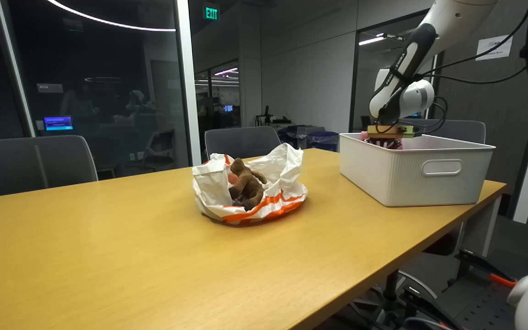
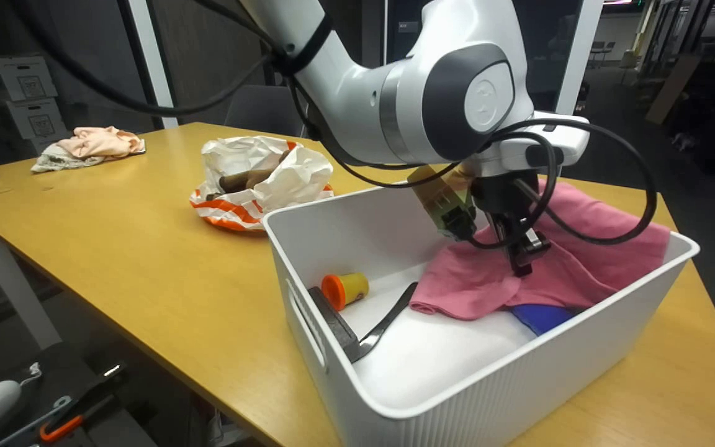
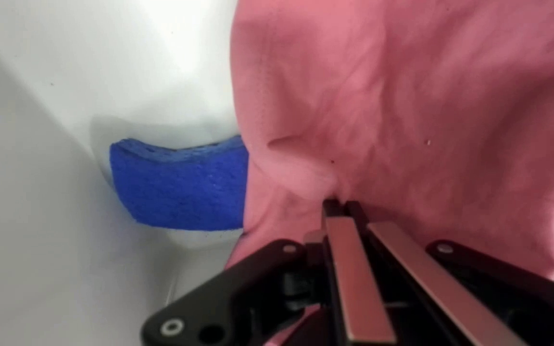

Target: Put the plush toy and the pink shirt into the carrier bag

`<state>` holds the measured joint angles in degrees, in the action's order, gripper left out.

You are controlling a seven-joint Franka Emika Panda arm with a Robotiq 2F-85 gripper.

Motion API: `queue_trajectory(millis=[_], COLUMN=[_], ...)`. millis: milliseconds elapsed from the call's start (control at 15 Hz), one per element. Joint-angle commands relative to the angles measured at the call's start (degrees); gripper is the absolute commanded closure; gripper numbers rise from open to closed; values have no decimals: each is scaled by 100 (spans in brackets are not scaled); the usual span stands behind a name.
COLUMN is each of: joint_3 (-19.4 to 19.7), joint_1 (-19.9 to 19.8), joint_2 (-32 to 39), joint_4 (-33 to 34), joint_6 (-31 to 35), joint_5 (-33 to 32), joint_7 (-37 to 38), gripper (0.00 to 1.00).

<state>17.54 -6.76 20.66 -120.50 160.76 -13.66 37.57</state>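
Dark glass (image 1: 108,59) rises beyond your desk (image 1: 131,256); inside the white bin (image 1: 406,178), your fingers (image 3: 354,269) pinch the pink shirt (image 3: 450,105).

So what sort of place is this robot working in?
Most likely an office meeting room. Chairs stand along a table, and there's a glass wall behind them.

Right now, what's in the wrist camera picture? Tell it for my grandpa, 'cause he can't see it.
A robot's black hand is closed and seems to pinch a pink shirt inside a white bin. At left, a blue block pokes out from under the shirt.
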Motion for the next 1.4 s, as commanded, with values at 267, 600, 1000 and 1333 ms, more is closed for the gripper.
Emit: queue_trajectory(millis=[267, 600, 1000, 1333], joint_3=[153, -794, -1252, -883], joint_1=[-458, -1438, -2007, -1863], joint_2=[-59, -482, -846, -977], joint_4=[457, 892, 2293, 3459], joint_6=[178, -588, -3167, -4360], joint_5=[327, 1250, 2500, 2482], joint_7=[-1946, -3924, -6159, -6892], gripper=[98, 99, 99, 99])
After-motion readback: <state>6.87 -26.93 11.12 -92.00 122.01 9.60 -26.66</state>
